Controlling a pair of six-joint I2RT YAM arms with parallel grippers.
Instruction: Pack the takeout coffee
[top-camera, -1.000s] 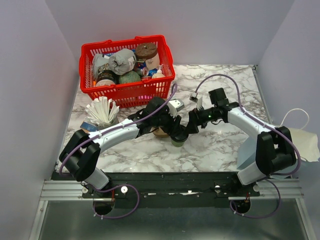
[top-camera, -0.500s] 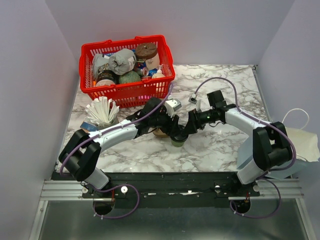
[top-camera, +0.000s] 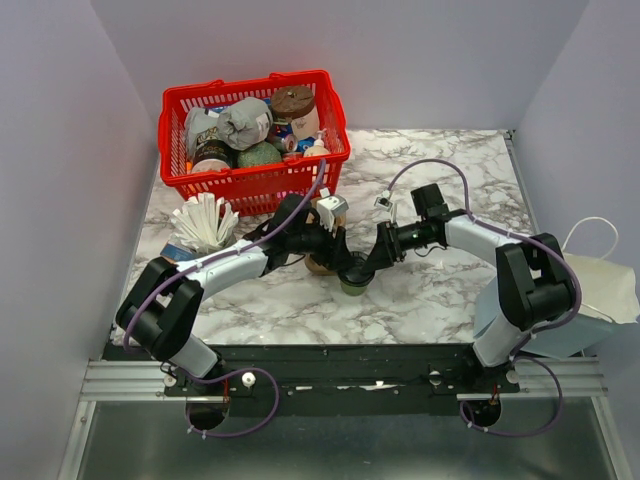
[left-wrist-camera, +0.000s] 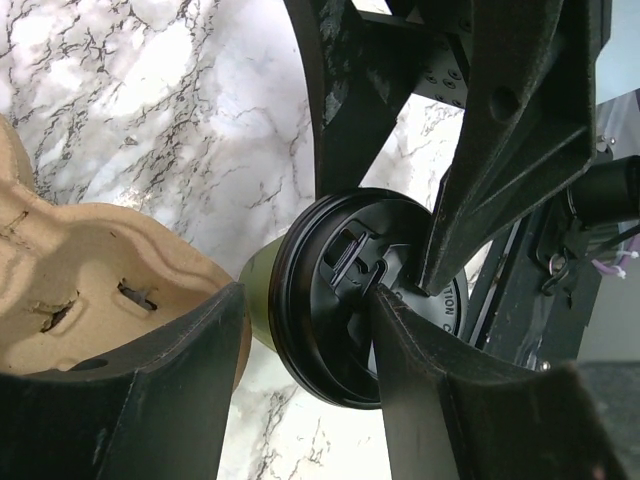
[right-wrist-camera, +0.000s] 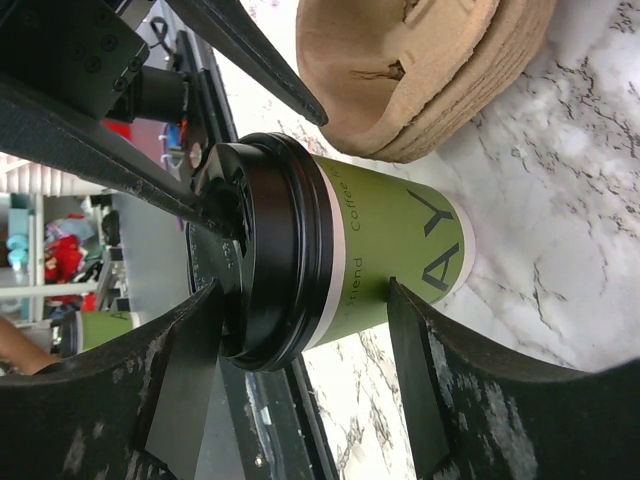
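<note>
The takeout coffee (top-camera: 352, 284), a green paper cup with a black lid, stands on the marble table just in front of the brown cardboard carrier (top-camera: 320, 265). My left gripper (top-camera: 345, 268) comes from the left and my right gripper (top-camera: 366, 266) from the right; both meet over the cup. In the left wrist view the lid (left-wrist-camera: 335, 300) lies partly between my open left jaws (left-wrist-camera: 305, 305), one fingertip (left-wrist-camera: 392, 315) on its top. In the right wrist view the cup (right-wrist-camera: 390, 240) lies across my open right jaws (right-wrist-camera: 300, 292), one finger at the lid, one against the green wall.
A red basket (top-camera: 250, 185) full of items stands at the back left. A grey cup of white stirrers (top-camera: 203, 225) stands left of the carrier. The carrier also shows in the left wrist view (left-wrist-camera: 90, 270) and the right wrist view (right-wrist-camera: 420, 70). The table's front edge is a short way in front of the cup.
My left wrist has turned and drawn a little left and back. My right forearm has shifted slightly left. The cup and carrier have stayed in place.
</note>
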